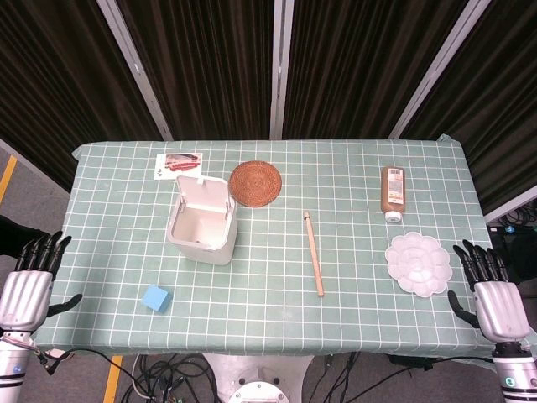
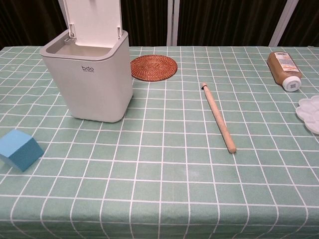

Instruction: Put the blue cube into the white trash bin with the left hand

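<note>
Plainly "bdo" on white trash bin (image 2: pixel 94 82), near blue cube (image 2: pixel 20 149)

Open cloth is lying between the left hand (image 1: pixel 25 290) at the bench (image 1: pixel 109 327) edge and the blue cube (image 1: pixel 156 298). Beyond the cube the white trash bin (image 1: pixel 201 220) is standing with lid raised, mouth unobstructed. Wooden stick (image 1: pixel 313 253) is lying well right, apart.

In the chest view the cube (image 2: pixel 19 149) runs off the left edge, the palette (image 2: pixel 310 113) off the right, and the bin (image 2: pixel 89 74) lid off the top. The card (image 1: pixel 179 164) print is too small to read. Neither robot hand shows there.
</note>
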